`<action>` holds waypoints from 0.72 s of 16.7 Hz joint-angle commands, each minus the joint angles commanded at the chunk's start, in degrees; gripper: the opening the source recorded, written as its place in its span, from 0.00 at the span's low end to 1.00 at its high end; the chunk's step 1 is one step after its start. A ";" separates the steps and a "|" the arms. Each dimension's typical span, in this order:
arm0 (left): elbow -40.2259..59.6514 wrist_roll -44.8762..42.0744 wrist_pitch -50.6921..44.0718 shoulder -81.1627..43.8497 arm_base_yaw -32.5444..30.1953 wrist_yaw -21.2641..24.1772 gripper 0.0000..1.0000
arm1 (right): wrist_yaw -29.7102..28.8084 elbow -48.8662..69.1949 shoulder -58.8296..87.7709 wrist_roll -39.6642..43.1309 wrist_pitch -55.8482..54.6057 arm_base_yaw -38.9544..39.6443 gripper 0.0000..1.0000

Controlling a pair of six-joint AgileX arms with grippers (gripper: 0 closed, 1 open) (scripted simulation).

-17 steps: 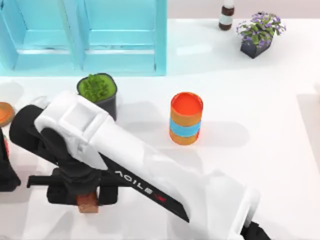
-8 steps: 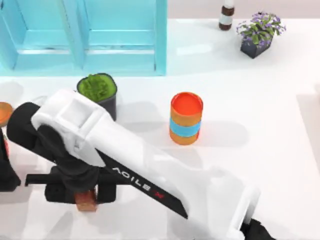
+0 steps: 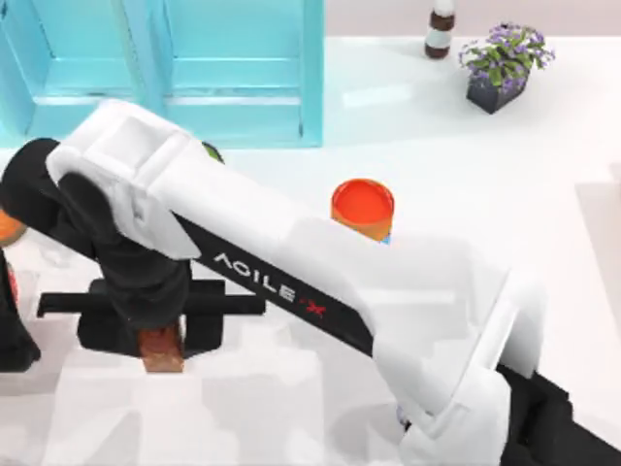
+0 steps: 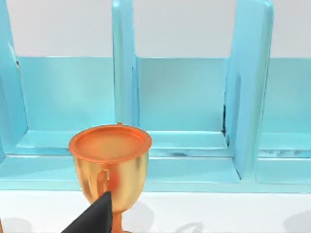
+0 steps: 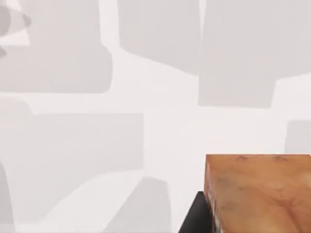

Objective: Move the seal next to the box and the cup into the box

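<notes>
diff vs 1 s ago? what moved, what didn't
The right arm rose toward the camera with the seal still clamped in the right gripper, shifting slightly toward the table's left. It now hides the green plant pot and part of the orange cylinder. The cylinder, blue box, flower pot and parked left gripper stayed put.

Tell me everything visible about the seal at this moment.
The seal is a small glossy reddish-brown block with lighter speckles and flat faces. In the top view it sits at the table's left, clamped between the dark fingers of the right gripper, its lower end sticking out below them. The right wrist view shows a flat orange-brown face and a sharp corner of it above the white table. Whether it touches the table cannot be told.
</notes>
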State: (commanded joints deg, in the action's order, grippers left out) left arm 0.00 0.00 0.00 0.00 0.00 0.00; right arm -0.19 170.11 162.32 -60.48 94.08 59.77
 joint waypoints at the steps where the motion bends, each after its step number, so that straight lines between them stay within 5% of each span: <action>1: 0.00 0.00 0.00 0.00 0.00 0.00 1.00 | 0.06 -4.57 -2.97 0.31 -1.57 -0.31 0.00; 12: 0.00 0.00 0.00 0.00 0.00 0.00 1.00 | 0.72 -53.17 -34.45 3.56 -18.19 -3.48 0.00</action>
State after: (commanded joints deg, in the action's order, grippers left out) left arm 0.00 0.00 0.00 0.00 0.00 0.00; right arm 0.54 116.95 127.87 -56.92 75.88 56.30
